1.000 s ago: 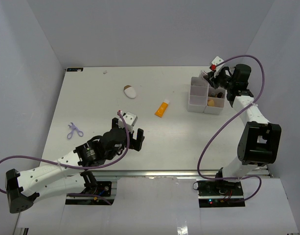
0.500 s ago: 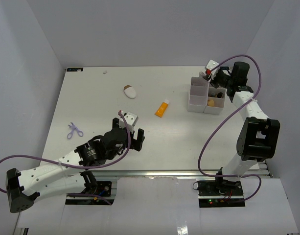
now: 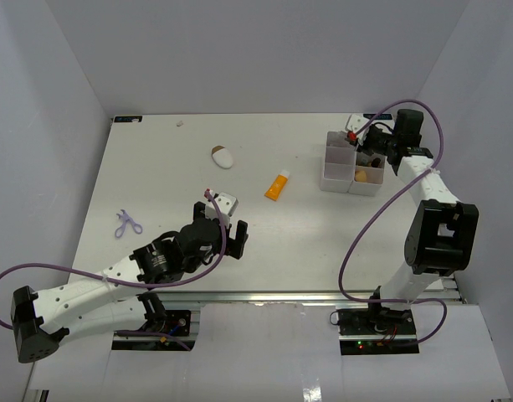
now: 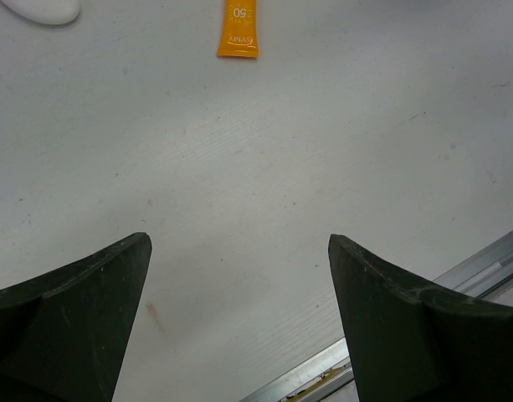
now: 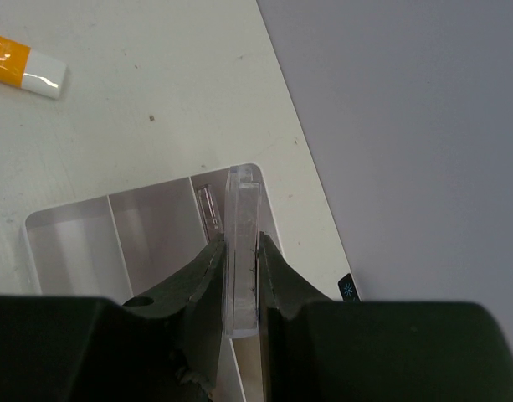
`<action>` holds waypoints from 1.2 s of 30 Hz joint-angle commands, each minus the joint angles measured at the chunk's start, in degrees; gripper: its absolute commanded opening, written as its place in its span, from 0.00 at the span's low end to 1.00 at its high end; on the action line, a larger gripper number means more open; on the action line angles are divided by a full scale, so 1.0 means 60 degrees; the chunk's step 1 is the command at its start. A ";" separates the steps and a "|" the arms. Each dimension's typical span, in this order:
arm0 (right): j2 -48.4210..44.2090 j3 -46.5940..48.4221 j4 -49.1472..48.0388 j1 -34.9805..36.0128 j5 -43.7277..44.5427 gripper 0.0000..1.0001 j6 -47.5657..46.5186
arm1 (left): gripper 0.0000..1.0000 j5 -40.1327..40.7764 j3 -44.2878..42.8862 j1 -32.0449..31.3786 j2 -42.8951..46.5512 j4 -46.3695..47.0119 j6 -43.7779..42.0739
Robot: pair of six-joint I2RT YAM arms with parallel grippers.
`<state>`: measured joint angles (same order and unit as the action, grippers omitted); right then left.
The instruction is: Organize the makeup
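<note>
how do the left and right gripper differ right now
The left gripper is wide open and empty; the right gripper is shut on a clear palette held edge-on. The left gripper is over bare table near the front edge; the right gripper is at the far right, over the white box. Both have dark fingers.

The orange tube [image 3: 278,186] with a white cap lies flat on the table [image 3: 172,167]. The white oval piece [image 3: 223,156] with a brown end lies farther back, well apart from the tube. A tan sponge [image 3: 360,174] sits in a near part of the white box [image 3: 332,173]. A flat clear palette [image 5: 242,201] stands on its edge over the box, pinched in the right gripper [image 5: 242,255].
</note>
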<state>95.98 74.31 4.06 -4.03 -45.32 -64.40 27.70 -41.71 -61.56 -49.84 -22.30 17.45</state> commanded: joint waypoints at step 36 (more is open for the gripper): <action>0.0838 0.1287 0.1298 0.0145 -0.0377 0.54 -0.0995 | 0.98 0.0025 0.0053 0.0050 0.0029 0.0042 0.0094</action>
<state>101.78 80.44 12.58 -3.29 -47.13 -71.88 27.68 -41.69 -61.56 -50.11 -22.28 17.50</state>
